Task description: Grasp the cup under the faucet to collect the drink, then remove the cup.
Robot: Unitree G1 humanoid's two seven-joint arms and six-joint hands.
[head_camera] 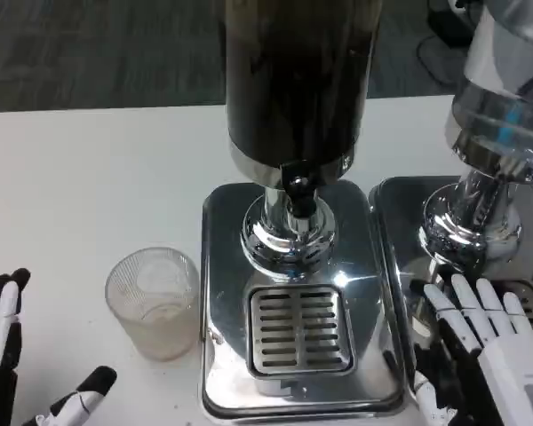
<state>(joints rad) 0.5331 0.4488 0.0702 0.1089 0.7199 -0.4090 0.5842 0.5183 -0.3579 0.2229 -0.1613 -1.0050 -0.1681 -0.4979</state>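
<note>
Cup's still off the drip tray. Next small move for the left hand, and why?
Probably bring the left hand right to close around the cup. It holds nothing, the cup stands upright on the table beside the dispenser base, not under the faucet.

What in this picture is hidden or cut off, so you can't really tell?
- Dark dispenser, head view: its top is cut off by the upper edge.
- Left hand: mostly beyond the left and bottom edges.
- Second dispenser: cropped by the right edge, blurred.
- Cup: contents unclear through the ribbed wall.
</note>
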